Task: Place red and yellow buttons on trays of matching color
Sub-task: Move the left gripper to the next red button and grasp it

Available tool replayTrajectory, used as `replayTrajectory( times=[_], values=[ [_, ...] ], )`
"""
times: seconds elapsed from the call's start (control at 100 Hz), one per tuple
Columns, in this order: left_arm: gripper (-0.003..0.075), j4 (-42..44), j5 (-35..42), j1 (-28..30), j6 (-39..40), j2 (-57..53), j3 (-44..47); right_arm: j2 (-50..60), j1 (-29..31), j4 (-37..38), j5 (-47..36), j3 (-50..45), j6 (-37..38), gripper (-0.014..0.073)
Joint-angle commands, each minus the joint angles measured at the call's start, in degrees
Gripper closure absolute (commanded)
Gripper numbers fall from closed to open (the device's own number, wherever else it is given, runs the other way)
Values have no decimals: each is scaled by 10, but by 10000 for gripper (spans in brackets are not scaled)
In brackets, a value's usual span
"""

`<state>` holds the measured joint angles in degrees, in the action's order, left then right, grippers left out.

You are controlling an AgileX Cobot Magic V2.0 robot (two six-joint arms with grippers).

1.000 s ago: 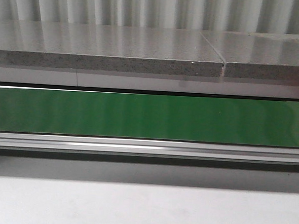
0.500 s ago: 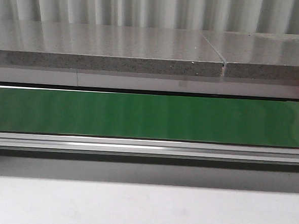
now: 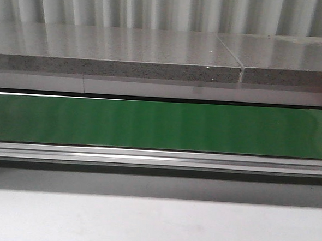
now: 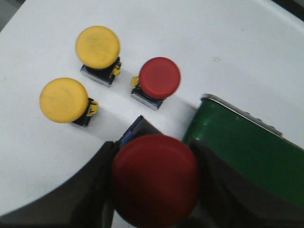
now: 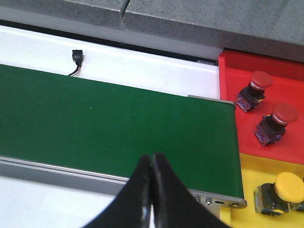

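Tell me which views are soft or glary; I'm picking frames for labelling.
Front view: sharp, with streaky glare on the green belt. Left wrist view: the held red button is blurred, the table buttons slightly soft. Right wrist view: sharp, the shut right gripper crisp, little glare.

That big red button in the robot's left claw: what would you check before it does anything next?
1. Left gripper shut on the held red button: ok.
2. Green belt free of buttons where visible: ok.
3. Right gripper shut and holding nothing: ok.
4. Red tray has room beside its two red buttons: ok.
5. Yellow tray holds only a yellow button: ok as far as visible.
6. Spare red button and two yellow ones waiting on the table: ok.
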<state>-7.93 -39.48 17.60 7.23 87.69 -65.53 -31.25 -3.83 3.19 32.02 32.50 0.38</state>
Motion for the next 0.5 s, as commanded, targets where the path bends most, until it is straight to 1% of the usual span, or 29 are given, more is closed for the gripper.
replayTrajectory(
  times=[0.0,0.22,0.3,0.49],
  values=[
    [740,-8,5,-22,-31,-46,-17,1,0,3,-38,15,-4,661],
    [740,-8,-41,-84,-72,-53,-17,1,0,3,-38,15,-4,661],
    [740,-6,-50,-103,-72,-50,-17,1,0,3,-38,15,-4,661],
    [740,-3,-51,-117,-72,-33,-17,1,0,3,-38,15,-4,661]
  ],
)
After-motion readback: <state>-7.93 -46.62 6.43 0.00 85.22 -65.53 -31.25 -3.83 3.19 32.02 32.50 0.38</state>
